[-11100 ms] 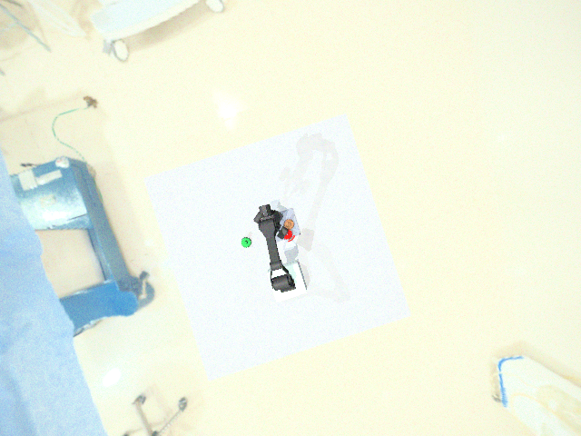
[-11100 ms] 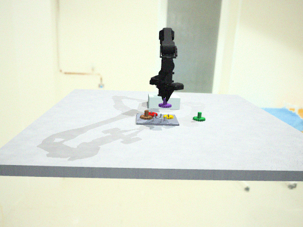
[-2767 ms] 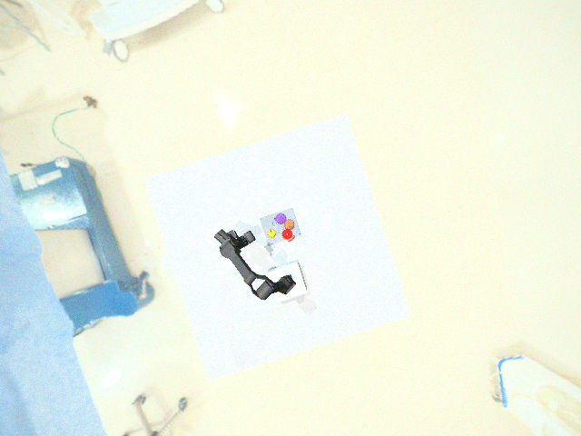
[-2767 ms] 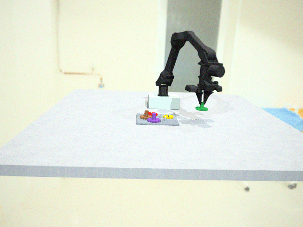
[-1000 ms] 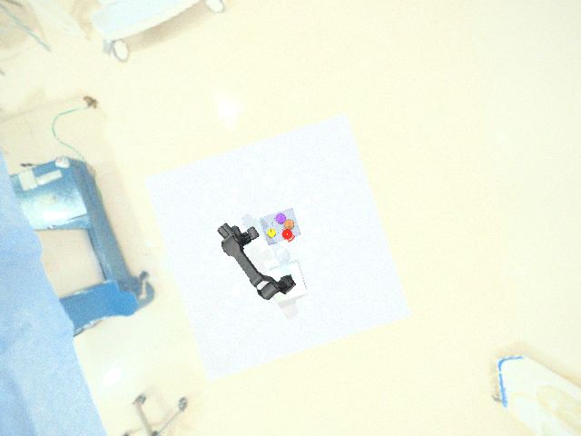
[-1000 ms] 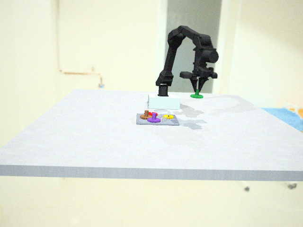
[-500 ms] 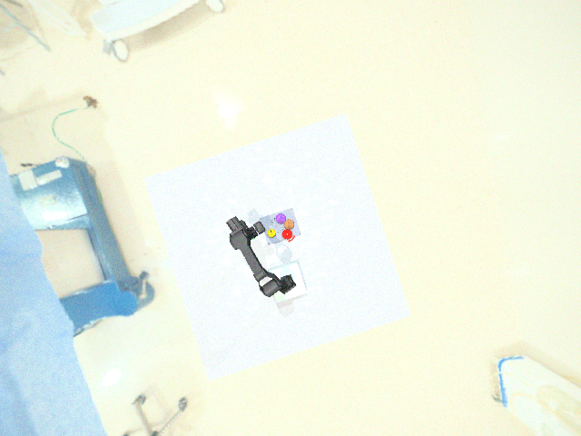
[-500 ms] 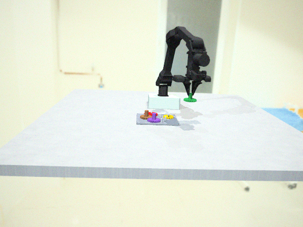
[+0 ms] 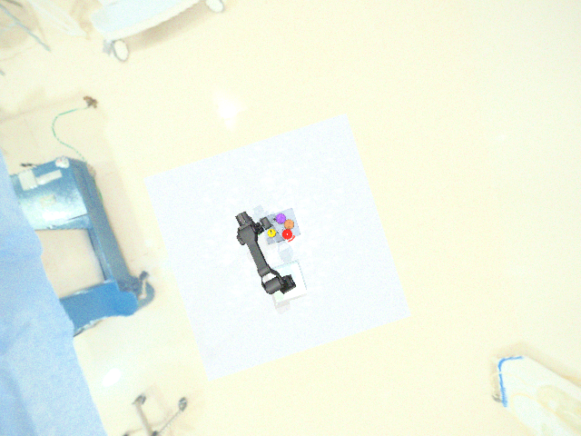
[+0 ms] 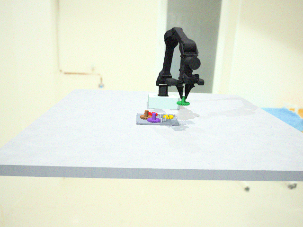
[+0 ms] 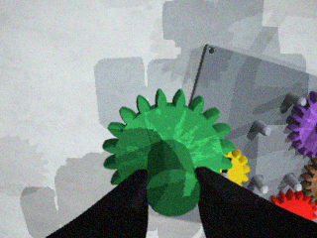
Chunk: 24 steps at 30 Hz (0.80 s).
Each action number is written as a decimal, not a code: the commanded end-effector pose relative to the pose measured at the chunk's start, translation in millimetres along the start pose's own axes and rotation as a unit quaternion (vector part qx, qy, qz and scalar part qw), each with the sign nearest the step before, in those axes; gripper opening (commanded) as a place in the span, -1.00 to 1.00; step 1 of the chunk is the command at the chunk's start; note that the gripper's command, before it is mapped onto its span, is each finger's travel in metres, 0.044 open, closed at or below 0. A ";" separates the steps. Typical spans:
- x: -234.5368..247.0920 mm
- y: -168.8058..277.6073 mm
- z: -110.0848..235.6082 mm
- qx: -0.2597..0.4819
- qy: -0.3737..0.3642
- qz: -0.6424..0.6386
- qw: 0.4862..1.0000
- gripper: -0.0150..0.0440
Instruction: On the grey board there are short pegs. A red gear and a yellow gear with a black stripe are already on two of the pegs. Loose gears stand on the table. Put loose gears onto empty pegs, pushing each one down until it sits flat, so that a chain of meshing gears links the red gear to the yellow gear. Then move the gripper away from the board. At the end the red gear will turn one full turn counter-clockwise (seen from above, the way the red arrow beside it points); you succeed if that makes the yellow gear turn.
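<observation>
My gripper (image 10: 183,98) (image 11: 170,178) is shut on the hub of a green gear (image 10: 183,103) (image 11: 173,119) and holds it in the air beside the grey board (image 9: 295,214) (image 10: 139,123) (image 11: 223,69), on the yellow gear's side. On the board are a red gear (image 9: 287,232) (image 11: 296,205), an orange-brown gear (image 9: 289,223) (image 10: 146,116), a purple gear (image 9: 280,218) (image 10: 154,119) (image 11: 309,126) and a yellow gear (image 9: 271,231) (image 10: 168,117) (image 11: 238,170), which the green gear partly hides in the wrist view. Several bare pegs stand between the yellow gear and the others. The green gear is hidden in the top view.
The arm's white base block (image 9: 300,282) (image 10: 162,101) stands on the table behind the board in the exterior view. The upright hubs of the purple and orange-brown gears rise above the board. Shadows of the arm and gear fall across the board and table.
</observation>
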<state>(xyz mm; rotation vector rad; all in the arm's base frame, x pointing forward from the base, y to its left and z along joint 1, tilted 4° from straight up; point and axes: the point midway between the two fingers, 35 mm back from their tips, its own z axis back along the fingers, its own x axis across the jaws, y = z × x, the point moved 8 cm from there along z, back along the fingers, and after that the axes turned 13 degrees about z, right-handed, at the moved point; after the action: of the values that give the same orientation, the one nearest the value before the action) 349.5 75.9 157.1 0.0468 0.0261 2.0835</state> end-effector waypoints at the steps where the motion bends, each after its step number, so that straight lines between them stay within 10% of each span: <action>1: -10.5 3.3 -4.4 0.000 0.003 0.002 1.000 -0.49; 24: -66.3 27.8 -29.9 0.000 0.005 0.000 1.000 -0.49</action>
<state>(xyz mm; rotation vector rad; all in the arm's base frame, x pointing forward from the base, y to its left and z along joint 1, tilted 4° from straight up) 356.6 12.8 130.1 0.0418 0.0267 2.0795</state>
